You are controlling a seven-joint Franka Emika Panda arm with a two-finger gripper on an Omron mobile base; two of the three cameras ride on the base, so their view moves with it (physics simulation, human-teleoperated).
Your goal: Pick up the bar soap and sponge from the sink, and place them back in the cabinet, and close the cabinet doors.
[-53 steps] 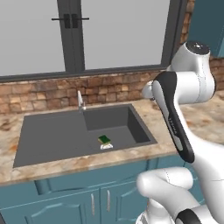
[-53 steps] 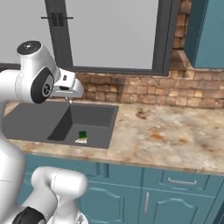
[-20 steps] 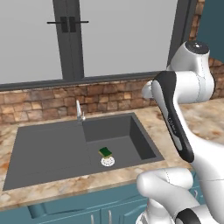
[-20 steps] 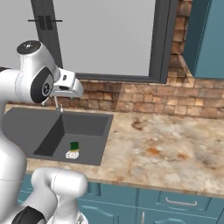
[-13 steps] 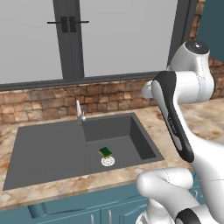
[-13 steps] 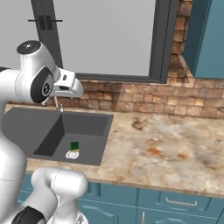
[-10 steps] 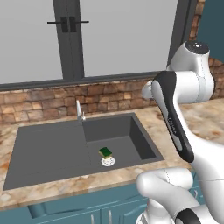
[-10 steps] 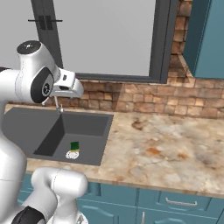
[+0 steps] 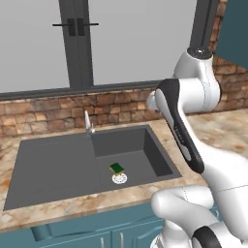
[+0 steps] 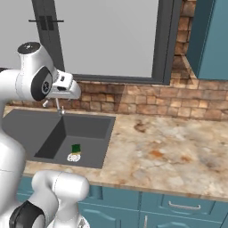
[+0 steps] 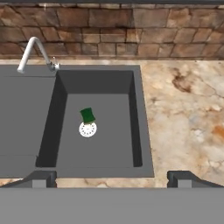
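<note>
The sponge (image 11: pixel 87 115) lies in the sink (image 11: pixel 26 118) basin, touching the drain (image 11: pixel 87 129); likely light and squashy, best pinched across its short sides by the wide-open hand (image 11: pixel 112 178) above.

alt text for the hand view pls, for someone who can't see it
Looking down into a dark grey sink: a green sponge lies in the basin, touching the white round drain. A silver faucet stands at upper left; marbled counter and brick wall lie beyond, and the open gripper shows at the bottom.
</note>
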